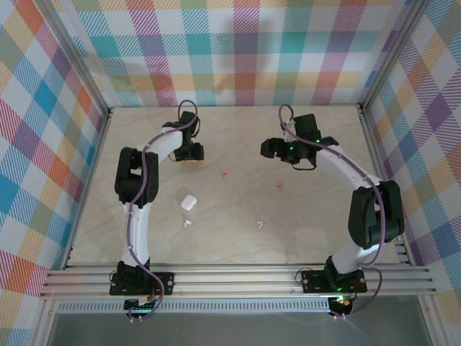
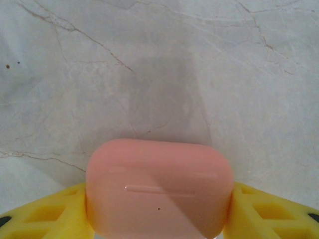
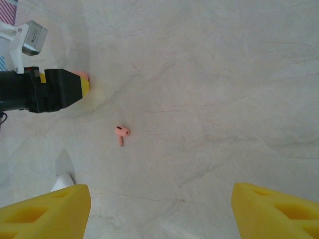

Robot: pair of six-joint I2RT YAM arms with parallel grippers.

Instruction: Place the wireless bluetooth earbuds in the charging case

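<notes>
Your right gripper [image 3: 159, 215] is hanging with its yellow fingers [image 3: 45, 211] spread wide and nothing between them, looking down on the marble table [image 3: 224, 74]. In its wrist view a pink earbud [image 3: 121, 133] is lying ahead at about 11 o'clock, its stem running close to the 12-to-6 line with the head toward 12. Farther out, near 10 o'clock, your left gripper [image 1: 190, 153] is clamping the pink case [image 2: 159, 189] by its sides, and the lid appears shut.

From above, that earbud is sitting between the two grippers, at 8 o'clock from the right one and 4 o'clock from the left. The left is nearer but full, so the pick looks like the right arm's. A second pink earbud [image 1: 279, 185] is lying near, at 6 o'clock from the right gripper. A white case [image 1: 189, 202], a white earbud [image 1: 188, 223] and a second white earbud [image 1: 259, 225] are lying closer to the arm bases.
</notes>
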